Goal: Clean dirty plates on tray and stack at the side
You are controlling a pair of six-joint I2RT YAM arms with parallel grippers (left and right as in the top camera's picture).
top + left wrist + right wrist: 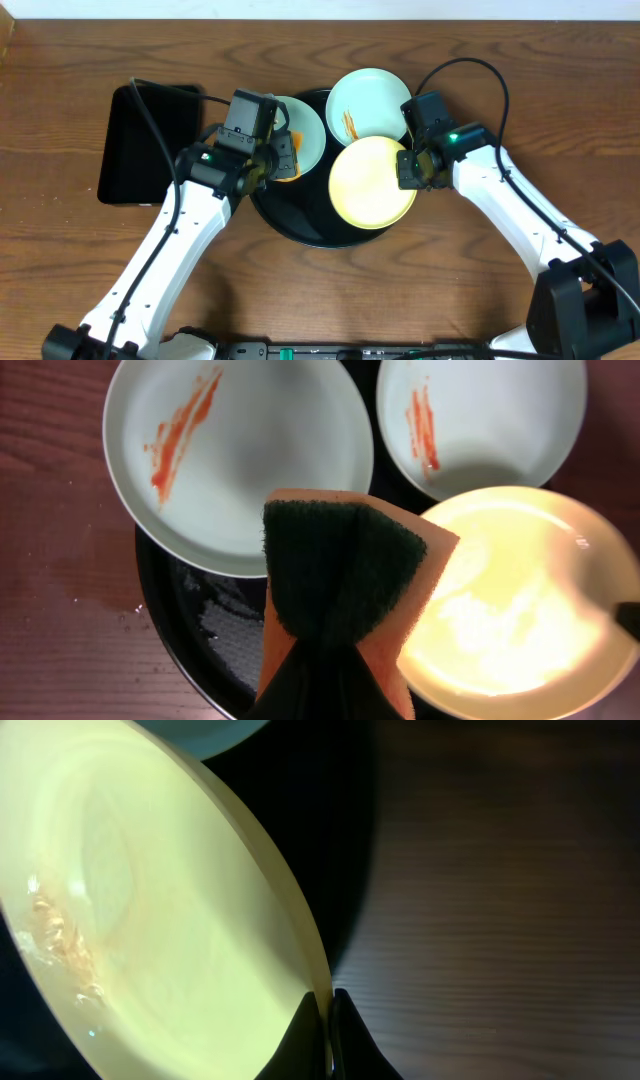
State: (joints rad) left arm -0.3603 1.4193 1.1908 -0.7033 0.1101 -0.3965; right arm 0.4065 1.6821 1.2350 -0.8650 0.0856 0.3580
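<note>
Two plates lie on the round black tray (290, 228), and a third is held up over it. The left mint plate (230, 450) carries orange sauce streaks, and so does the far mint plate (480, 420). The pale yellow plate (372, 182) has wet residue on it and its right rim is pinched by my right gripper (328, 1012), which is shut on it. The plate looks tilted in the right wrist view. My left gripper (328, 665) is shut on an orange sponge with a dark green pad (340, 575). It holds the sponge over the near edge of the left mint plate.
A smaller rectangular black tray (150, 145) lies on the wooden table (520, 90) left of the round one. Wet smears show on the round tray's floor (225, 625). Cables run from both arms over the table.
</note>
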